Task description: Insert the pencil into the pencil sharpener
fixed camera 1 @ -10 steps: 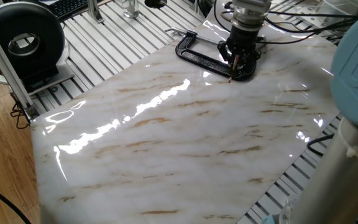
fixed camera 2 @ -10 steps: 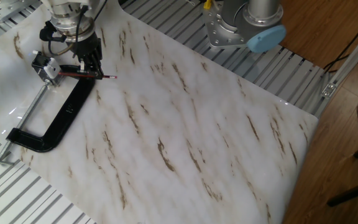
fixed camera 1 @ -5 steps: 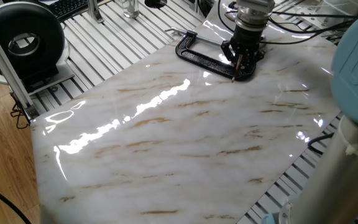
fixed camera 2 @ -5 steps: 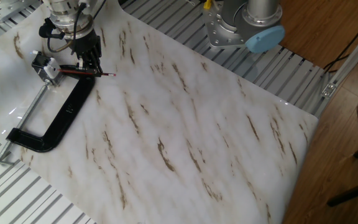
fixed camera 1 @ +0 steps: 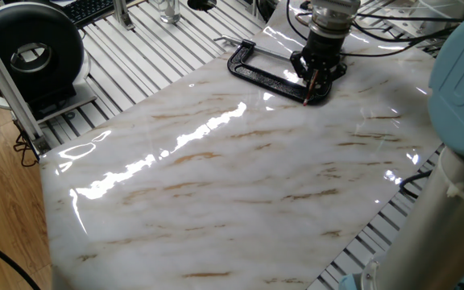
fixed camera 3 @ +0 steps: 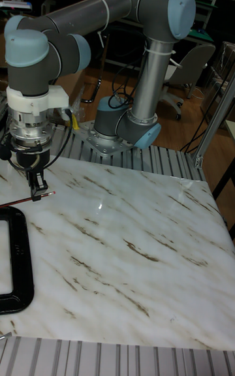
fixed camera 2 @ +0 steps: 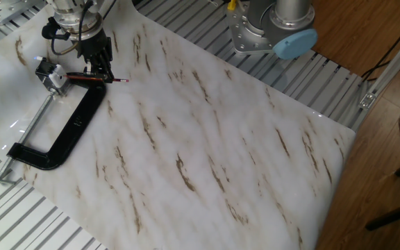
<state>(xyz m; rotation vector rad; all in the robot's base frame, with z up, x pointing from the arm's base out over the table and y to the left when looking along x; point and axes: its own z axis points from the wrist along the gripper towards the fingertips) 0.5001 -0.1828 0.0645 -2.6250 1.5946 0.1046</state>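
My gripper (fixed camera 2: 101, 67) is shut on the pencil (fixed camera 2: 80, 77), a thin dark red stick held level just above the marble board (fixed camera 2: 207, 139). One end of the pencil points at the pencil sharpener (fixed camera 2: 50, 75), a small black and white block held in a black C-clamp (fixed camera 2: 68, 132). That end sits right at the sharpener, and I cannot tell how far in it reaches. The free end sticks out past the fingers (fixed camera 1: 305, 101). In the tall fixed view the gripper (fixed camera 3: 36, 188) holds the pencil (fixed camera 3: 19, 201) above the clamp (fixed camera 3: 16, 265), and the sharpener is out of frame.
The robot base (fixed camera 2: 273, 28) stands on the slatted metal table (fixed camera 2: 33, 222) beyond the board's far side. A black round device (fixed camera 1: 31, 52) and a keyboard (fixed camera 1: 95, 8) lie off the board's left. Cables (fixed camera 1: 385, 20) run behind the gripper.
The gripper has carried the pencil a short way sideways, across its length. The clamp and the sharpener have stayed put.
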